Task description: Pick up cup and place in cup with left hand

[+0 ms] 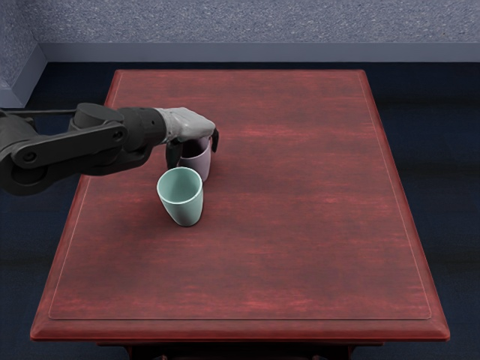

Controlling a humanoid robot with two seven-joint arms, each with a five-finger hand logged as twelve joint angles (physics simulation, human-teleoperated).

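Note:
My left hand [194,157] is over the upper part of a pinkish-purple cup [198,166], covering much of its rim. Whether it grips this cup cannot be made out. The pink cup looks upright; its lower left part is hidden behind the mint-green cup, and I cannot tell whether its base touches the table. Closer to the front, the mint-green cup [185,208] stands on the table with its mouth up, nothing visible inside it. In the picture the two cups overlap slightly.
Both cups are on the left half of a reddish wooden table [300,225]. My left arm reaches in over the table's left edge. Beyond the back edge are a dark floor and a grey-blue wall.

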